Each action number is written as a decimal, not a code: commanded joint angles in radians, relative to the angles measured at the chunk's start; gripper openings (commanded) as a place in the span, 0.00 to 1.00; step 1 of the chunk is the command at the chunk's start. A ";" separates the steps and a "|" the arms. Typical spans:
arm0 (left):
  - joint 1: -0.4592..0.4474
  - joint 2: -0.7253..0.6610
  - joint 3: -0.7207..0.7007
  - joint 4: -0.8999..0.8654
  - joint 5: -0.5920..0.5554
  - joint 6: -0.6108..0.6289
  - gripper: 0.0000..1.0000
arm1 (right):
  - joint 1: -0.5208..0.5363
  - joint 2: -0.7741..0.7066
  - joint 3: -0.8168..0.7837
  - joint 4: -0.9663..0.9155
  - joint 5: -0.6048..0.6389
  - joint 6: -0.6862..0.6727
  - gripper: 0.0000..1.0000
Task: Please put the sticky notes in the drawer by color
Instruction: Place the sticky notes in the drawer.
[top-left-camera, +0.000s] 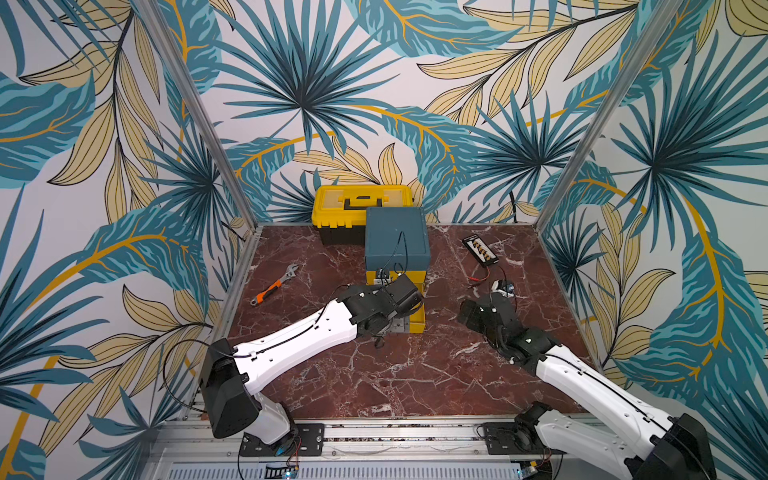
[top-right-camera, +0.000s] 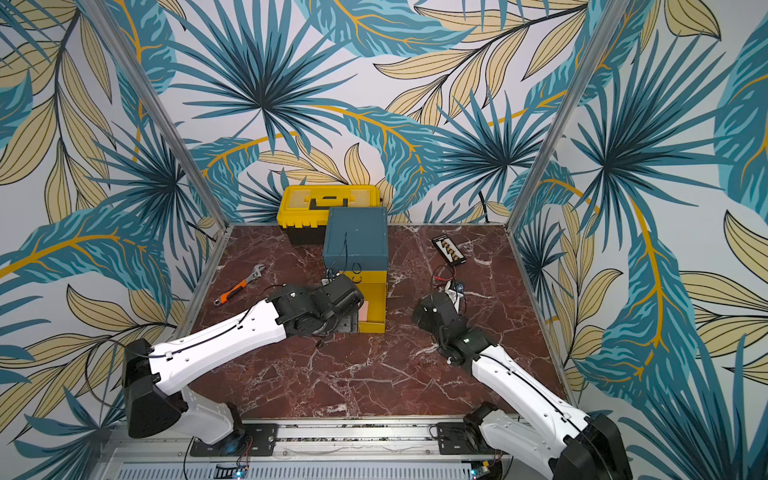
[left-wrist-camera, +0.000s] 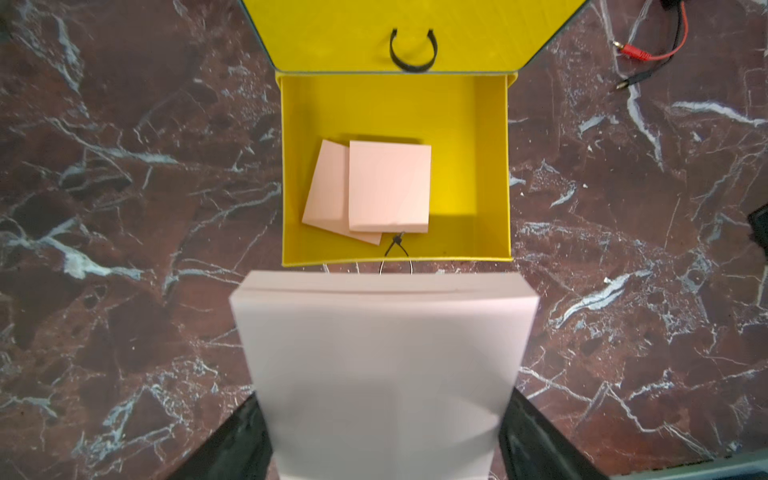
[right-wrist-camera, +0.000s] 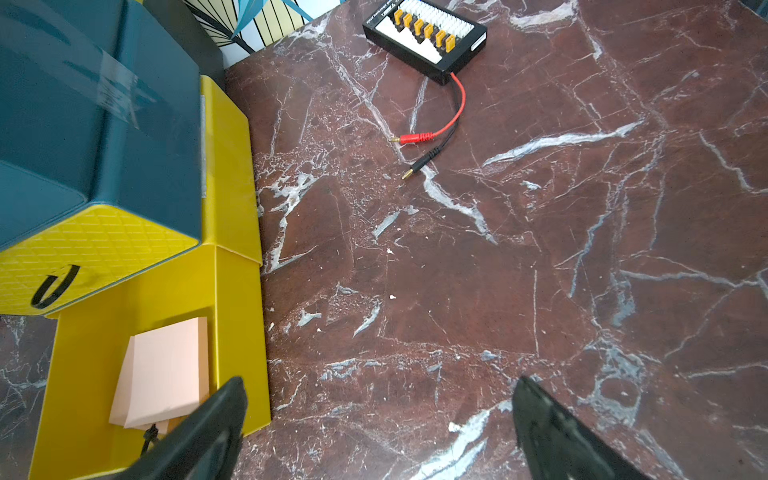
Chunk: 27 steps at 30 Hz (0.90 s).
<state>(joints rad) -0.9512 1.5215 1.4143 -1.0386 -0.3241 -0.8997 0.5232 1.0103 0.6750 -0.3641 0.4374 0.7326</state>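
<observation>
Well left of the drawer cabinet (top-left-camera: 397, 237): orange-handled wrench (top-left-camera: 274, 286), flat on the marble (top-left-camera: 374, 374). Directly in front of the cabinet: left gripper (left-wrist-camera: 384, 399), hovering at the front lip of the pulled-out bottom yellow drawer (left-wrist-camera: 490, 166), a salmon pad (left-wrist-camera: 382, 353) standing between its fingers (left-wrist-camera: 241, 440), both side edges against them; blurred, so cannot tell whether clamped or slack. Inside that drawer: two more salmon pads (left-wrist-camera: 388, 187), overlapping, the upper one square to the walls, the lower one tilted. Behind the cabinet: yellow toolbox (top-left-camera: 361, 199). Right of the cabinet, just beside the open drawer: right gripper (right-wrist-camera: 374, 432), spread wide, nothing between its fingers, bare marble below. Farther right and back: black charging board (top-left-camera: 480, 249).
</observation>
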 joint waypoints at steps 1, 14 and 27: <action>0.024 0.028 0.032 0.097 -0.032 0.067 0.82 | -0.005 0.014 0.017 -0.006 0.006 -0.010 0.99; 0.093 0.153 -0.008 0.298 -0.052 0.114 0.82 | -0.006 0.049 0.024 -0.007 0.003 -0.020 0.99; 0.126 0.240 -0.062 0.399 -0.050 0.138 0.82 | -0.013 0.108 0.046 0.007 0.005 -0.040 0.99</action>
<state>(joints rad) -0.8326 1.7523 1.3586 -0.6876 -0.3656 -0.7807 0.5148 1.1088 0.7021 -0.3634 0.4374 0.7082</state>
